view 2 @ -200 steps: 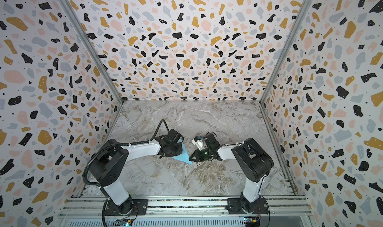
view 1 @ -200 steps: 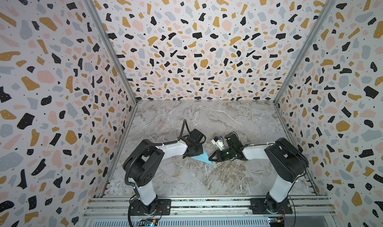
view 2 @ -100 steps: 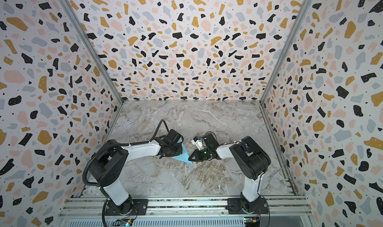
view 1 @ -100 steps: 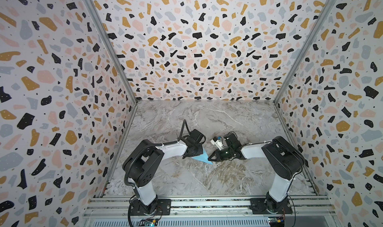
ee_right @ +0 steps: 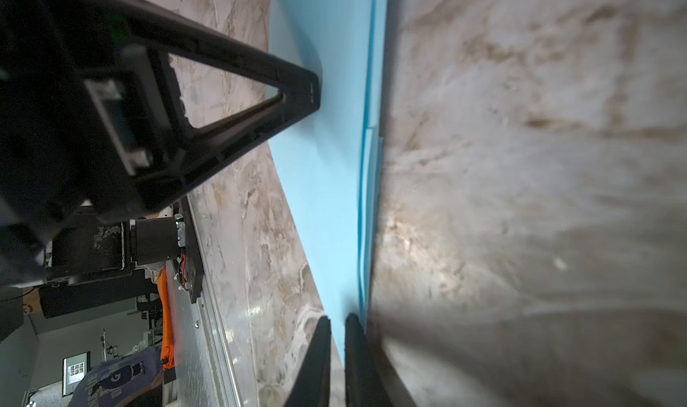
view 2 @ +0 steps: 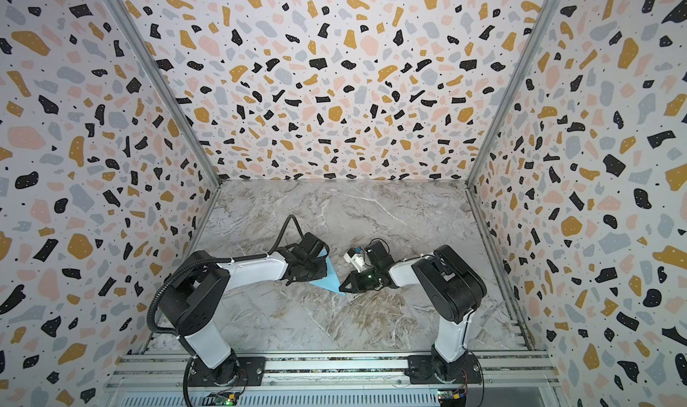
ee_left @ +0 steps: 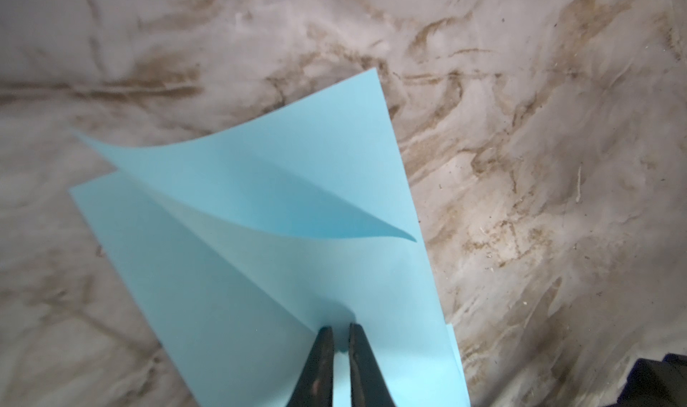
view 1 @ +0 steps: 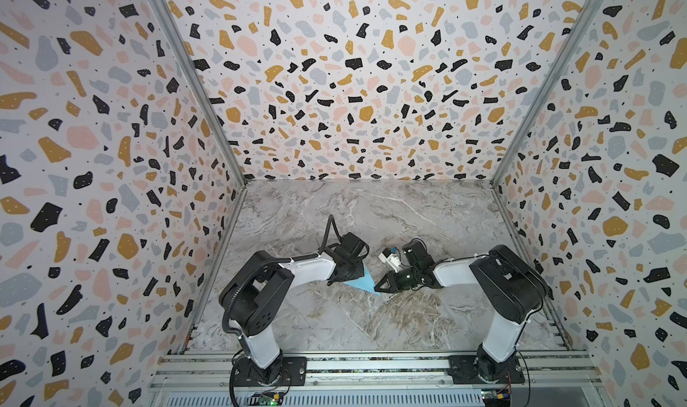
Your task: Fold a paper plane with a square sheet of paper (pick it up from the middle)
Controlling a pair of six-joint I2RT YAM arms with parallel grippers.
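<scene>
We count one light blue sheet of paper [view 1: 362,283]. We count two robot arms: a left arm [view 1: 308,269] and a right arm [view 1: 457,271]

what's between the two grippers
Only the square sheet of paper, partly folded, lies between the left gripper and right gripper; both top views show it.

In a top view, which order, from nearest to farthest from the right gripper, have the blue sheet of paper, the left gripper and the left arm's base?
1. The blue sheet of paper: its corner is at the tips of the right gripper.
2. The left gripper: just across the sheet, on the left.
3. The left arm's base: front left, on the rail.
</scene>
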